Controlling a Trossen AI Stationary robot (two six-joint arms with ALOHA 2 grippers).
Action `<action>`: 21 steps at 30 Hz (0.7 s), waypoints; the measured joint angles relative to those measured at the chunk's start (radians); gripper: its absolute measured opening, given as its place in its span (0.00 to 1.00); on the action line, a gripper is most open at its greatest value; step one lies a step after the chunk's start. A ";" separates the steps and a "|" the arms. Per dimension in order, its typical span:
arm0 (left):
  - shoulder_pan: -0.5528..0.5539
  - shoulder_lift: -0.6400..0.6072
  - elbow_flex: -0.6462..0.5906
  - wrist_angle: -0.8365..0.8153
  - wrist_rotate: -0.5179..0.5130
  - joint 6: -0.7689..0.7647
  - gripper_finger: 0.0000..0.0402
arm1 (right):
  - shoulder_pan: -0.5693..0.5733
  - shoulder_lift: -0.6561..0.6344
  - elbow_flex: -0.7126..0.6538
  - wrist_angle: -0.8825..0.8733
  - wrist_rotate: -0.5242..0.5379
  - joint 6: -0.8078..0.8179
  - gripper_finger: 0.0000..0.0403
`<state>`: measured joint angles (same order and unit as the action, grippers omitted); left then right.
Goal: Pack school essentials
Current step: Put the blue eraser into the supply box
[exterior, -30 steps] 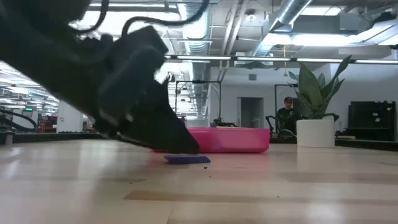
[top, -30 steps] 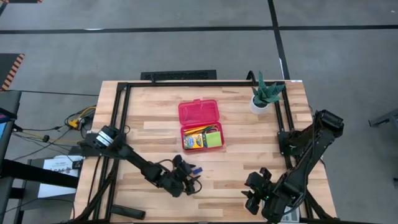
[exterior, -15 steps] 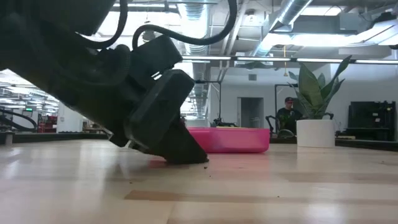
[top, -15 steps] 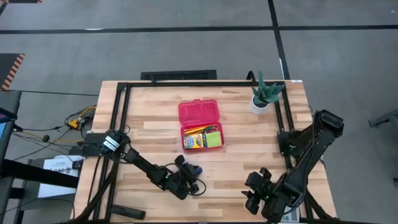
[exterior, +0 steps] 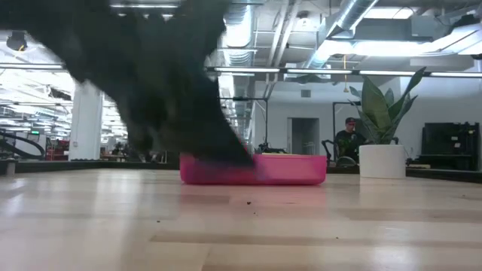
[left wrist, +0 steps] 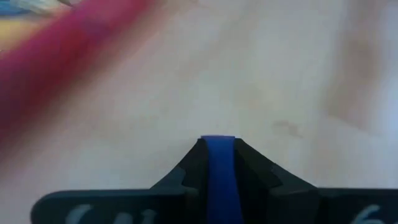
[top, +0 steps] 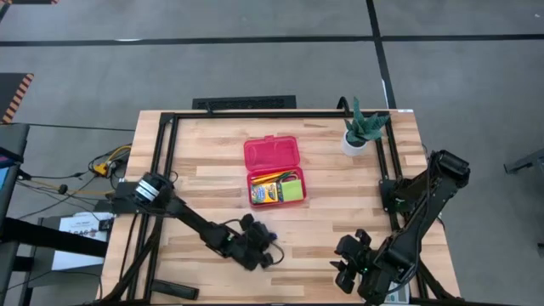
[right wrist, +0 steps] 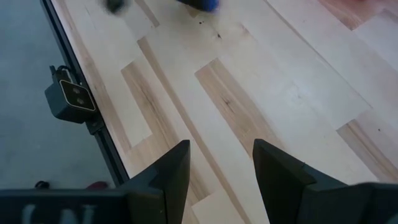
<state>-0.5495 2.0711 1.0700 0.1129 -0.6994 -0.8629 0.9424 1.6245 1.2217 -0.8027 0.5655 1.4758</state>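
Note:
An open pink pencil case [top: 274,170] sits mid-table; its tray holds the yellow-green crayon box [top: 267,192], the lime sticky-note pad [top: 292,190] and orange pencils [top: 270,177]. My left gripper [top: 269,252] is near the front edge, in front of the case, shut on the tiny blue eraser [left wrist: 219,171]. In the low view it is a dark blur [exterior: 173,98] above the tabletop, before the case [exterior: 279,170]. My right gripper [top: 347,268] is open and empty at the front right; its fingers stand apart [right wrist: 214,168] over bare wood. My left gripper pinches the blue eraser between its two fingers [left wrist: 189,171]. The eraser shows as a narrow blue strip [left wrist: 219,149] standing edge-on between the fingertips and reaching to their free ends. It is lifted clear of the tabletop.
A green plant in a white pot [top: 364,129] stands at the far right corner. A black frame rail [top: 161,170] runs around the table. A small black device [right wrist: 71,99] sits on the rail by my right gripper. A person [exterior: 346,139] sits in the room behind.
The eraser lay on the table with my left gripper beside it. The gripper went down over it, took hold, and has risen with it, shifting a little toward the table's right edge. The eraser is now off the wood.

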 joint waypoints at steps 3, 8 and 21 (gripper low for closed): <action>-0.006 -0.069 0.008 0.011 0.038 0.024 0.10 | 0.000 0.000 0.000 0.000 0.004 -0.007 0.45; 0.013 -0.147 0.006 -0.036 0.007 0.048 0.10 | -0.002 0.000 0.000 -0.005 0.006 -0.011 0.45; 0.293 -0.395 0.012 -0.272 0.066 0.470 0.10 | -0.002 0.000 0.000 -0.006 0.010 -0.019 0.45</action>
<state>-0.2566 1.6761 1.0821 -0.1594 -0.6337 -0.3928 0.9405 1.6245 1.2217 -0.8083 0.5752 1.4570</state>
